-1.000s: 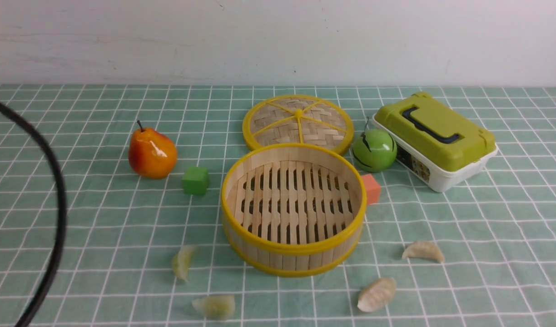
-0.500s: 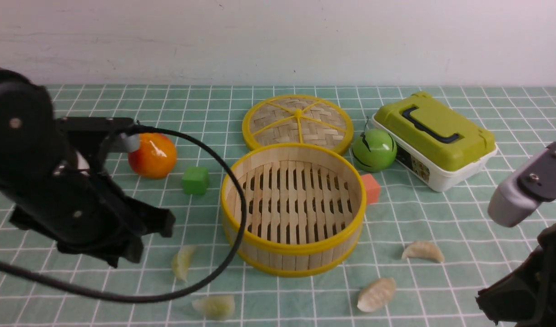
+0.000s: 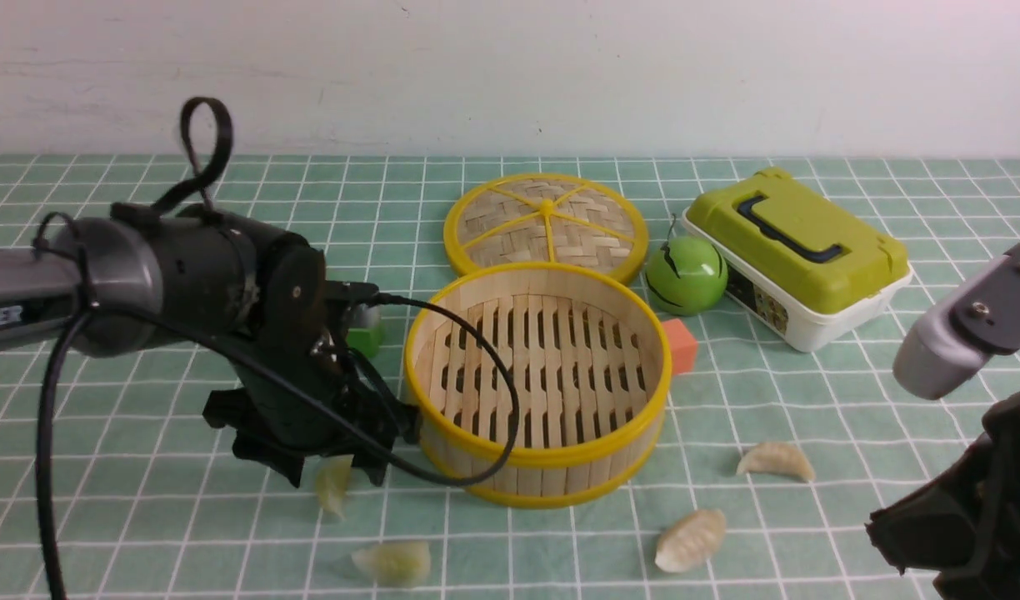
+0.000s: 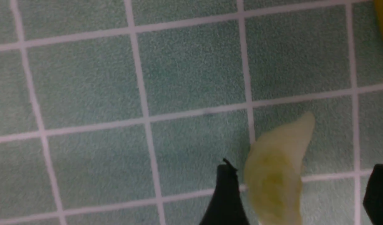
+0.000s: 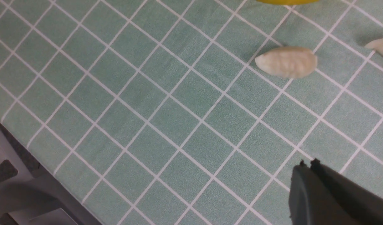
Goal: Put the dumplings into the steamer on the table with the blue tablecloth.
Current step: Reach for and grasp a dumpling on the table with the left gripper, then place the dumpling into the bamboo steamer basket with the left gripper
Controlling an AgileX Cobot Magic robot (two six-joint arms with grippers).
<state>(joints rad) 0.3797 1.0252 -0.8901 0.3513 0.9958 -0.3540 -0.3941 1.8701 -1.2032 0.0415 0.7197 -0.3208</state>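
The empty steamer (image 3: 539,467) stands mid-table on the blue tablecloth (image 3: 143,533). My left gripper (image 3: 333,471) is open, low at the steamer's left front, its fingers either side of a green dumpling (image 3: 333,487). In the left wrist view that dumpling (image 4: 276,175) lies between the open fingertips (image 4: 225,187), close to one of them. A second green dumpling (image 3: 393,561) lies nearer the front edge. Two off-white dumplings (image 3: 692,540) (image 3: 777,461) lie right of the steamer. My right gripper (image 3: 881,529) is shut and empty at the front right, apart from them (image 5: 285,62).
The woven lid (image 3: 547,221) lies behind the steamer. A green apple (image 3: 687,275), an orange cube (image 3: 681,344) and a green-lidded box (image 3: 797,250) are at the back right. A green cube (image 3: 364,337) peeks out behind my left arm.
My left arm has swung right and come down over the green dumpling beside the steamer, hiding the pear. My right arm has come down at the front right.
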